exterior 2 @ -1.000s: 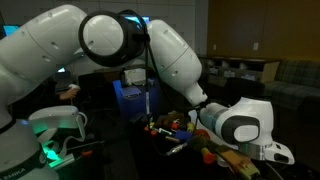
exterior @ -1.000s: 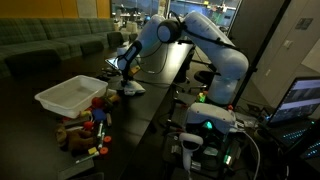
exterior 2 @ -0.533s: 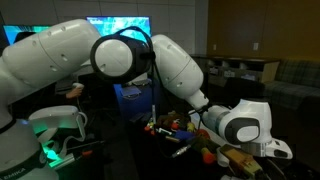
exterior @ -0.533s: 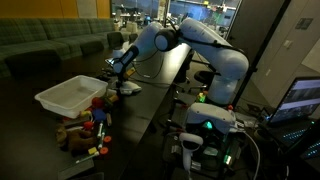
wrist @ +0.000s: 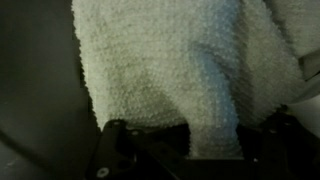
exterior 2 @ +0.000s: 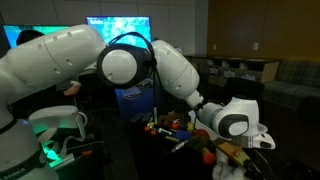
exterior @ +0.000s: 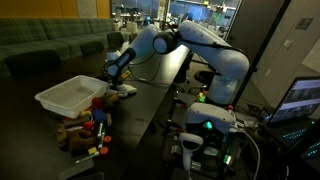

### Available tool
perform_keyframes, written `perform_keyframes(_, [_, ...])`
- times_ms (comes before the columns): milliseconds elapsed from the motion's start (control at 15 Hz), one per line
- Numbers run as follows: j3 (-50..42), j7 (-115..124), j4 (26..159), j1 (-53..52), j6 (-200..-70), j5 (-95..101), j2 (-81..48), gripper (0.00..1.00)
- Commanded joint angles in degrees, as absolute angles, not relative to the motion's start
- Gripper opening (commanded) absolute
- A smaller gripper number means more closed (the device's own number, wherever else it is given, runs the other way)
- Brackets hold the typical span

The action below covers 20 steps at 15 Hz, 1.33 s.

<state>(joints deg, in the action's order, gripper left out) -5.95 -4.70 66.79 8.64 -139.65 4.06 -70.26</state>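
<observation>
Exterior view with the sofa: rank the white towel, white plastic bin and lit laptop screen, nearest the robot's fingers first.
1. White terry towel, at the fingers.
2. White plastic bin, just beside it.
3. Lit laptop screen, far right edge.

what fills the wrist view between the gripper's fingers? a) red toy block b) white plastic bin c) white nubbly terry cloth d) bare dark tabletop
c: the white nubbly terry cloth covers most of the wrist view and reaches down between the fingers of the gripper.
</observation>
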Motion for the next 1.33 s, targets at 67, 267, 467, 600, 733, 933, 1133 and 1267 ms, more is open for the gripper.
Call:
perform_keyframes(67, [-5.42, -5.30, 67.98, 7.49, -138.05, 4.66, -69.69, 0.11])
perform_keyframes(267, [-6.35, -5.08, 70.99, 6.24, -137.83, 5.14, -68.03, 0.11])
perform_keyframes(467, [-7.11, -5.05, 75.61, 4.67, -138.36, 5.81, -65.46, 0.11])
perform_keyframes(600, [-7.13, -5.13, 79.58, 3.57, -138.11, 6.09, -63.16, 0.11])
perform_keyframes(733, [-6.82, -4.76, 83.58, 2.67, -138.10, 7.45, -61.03, 0.11])
perform_keyframes(933, [-5.94, -4.51, 89.37, 1.16, -136.66, 7.72, -57.82, 0.11])
perform_keyframes(1133, [-4.33, -4.22, 93.43, -0.27, -134.53, 7.02, -55.83, 0.11])
perform_keyframes(1267, [-3.01, -4.24, 96.04, -0.98, -132.97, 6.61, -54.23, 0.11])
